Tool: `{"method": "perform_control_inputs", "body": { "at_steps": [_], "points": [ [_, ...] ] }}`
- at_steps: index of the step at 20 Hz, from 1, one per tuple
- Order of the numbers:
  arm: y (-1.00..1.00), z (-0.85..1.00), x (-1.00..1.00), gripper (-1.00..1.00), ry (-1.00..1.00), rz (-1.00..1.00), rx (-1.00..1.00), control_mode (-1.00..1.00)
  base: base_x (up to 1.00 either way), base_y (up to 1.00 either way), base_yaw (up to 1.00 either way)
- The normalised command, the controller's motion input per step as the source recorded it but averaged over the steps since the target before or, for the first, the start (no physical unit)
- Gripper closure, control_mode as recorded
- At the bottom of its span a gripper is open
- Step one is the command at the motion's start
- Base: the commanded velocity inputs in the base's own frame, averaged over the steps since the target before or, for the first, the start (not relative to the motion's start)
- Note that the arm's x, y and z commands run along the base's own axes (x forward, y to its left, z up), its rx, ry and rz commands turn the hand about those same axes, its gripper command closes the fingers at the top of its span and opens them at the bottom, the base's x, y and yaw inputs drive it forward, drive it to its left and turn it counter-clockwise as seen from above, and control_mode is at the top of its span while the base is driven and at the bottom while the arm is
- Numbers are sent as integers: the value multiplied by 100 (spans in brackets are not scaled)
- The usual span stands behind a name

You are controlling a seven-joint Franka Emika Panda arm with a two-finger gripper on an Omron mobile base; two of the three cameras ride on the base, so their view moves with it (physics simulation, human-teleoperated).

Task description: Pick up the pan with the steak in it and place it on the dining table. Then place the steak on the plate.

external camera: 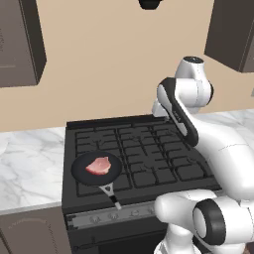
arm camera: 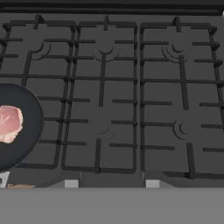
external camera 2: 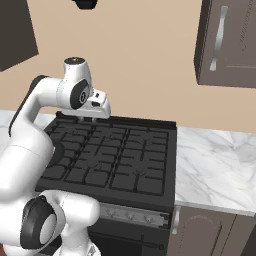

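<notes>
End effector (external camera 2: 93, 118) hovering over stove's back, empty, jaw gap hard to judge. Pan (external camera: 96, 168) with steak (external camera: 98, 165) sitting down-left of it, handle (external camera: 110, 192) toward stove's front edge.

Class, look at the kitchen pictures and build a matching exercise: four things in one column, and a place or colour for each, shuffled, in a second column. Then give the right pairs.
Column one:
1. steak
2. pan
3. stove
4. marble counter

Column two:
A. black, between two stretches of counter
B. pink-red, lying inside the pan
C. white-grey veined, beside the stove
D. on the stove's front left grate, handle pointing toward the knobs

Right pairs: 1-B, 2-D, 3-A, 4-C
</notes>
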Motion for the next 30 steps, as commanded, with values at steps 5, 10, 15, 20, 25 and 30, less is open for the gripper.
{"method": "perform_control_inputs", "body": {
  "at_steps": [5,10,15,20,25,30],
  "points": [
    [20,-1,-16,-100,-2,0,-1,-100,0,0,0],
    [49,-10,-35,-100,-5,0,-2,-100,0,0,0],
    [61,-20,-25,-100,0,0,-1,-100,0,0,0],
    [70,-22,-19,-100,0,0,-1,-100,0,0,0],
    [70,-19,-20,-100,0,0,0,-100,0,0,0],
    [67,-15,-17,-100,0,0,-1,-100,0,0,0]
  ]
}}
